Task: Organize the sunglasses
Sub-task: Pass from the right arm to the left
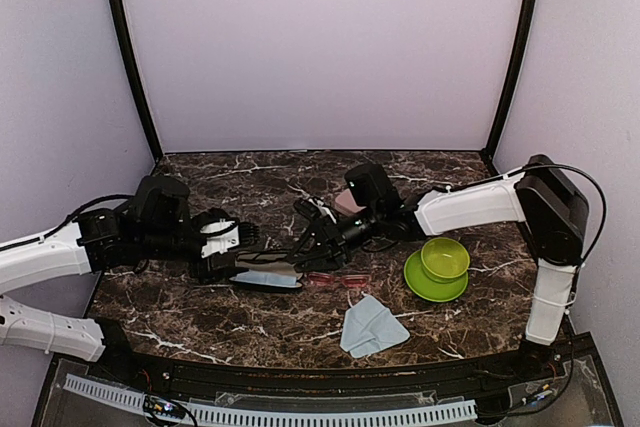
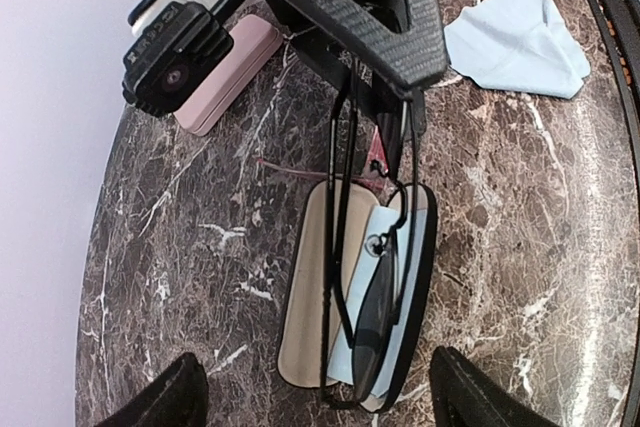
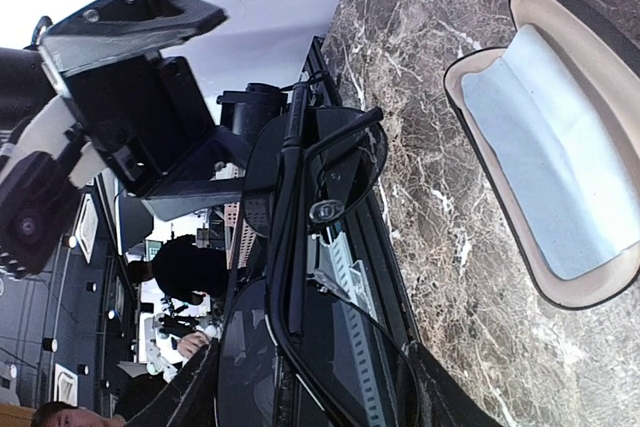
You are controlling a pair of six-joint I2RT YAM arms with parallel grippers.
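Thin black-framed sunglasses (image 2: 375, 302) with dark lenses hang over the open case (image 2: 300, 317), clamped in my right fingers (image 2: 380, 17). My left fingers (image 2: 165, 397) stand wide apart, well above the counter (image 2: 180, 247), facing the case.

The open black case (image 3: 506, 209) runs off the view's right edge.

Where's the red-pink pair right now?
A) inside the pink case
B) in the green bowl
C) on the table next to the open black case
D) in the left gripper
C: the red-pink sunglasses lie on the table beside the open black case, seen from the top view.
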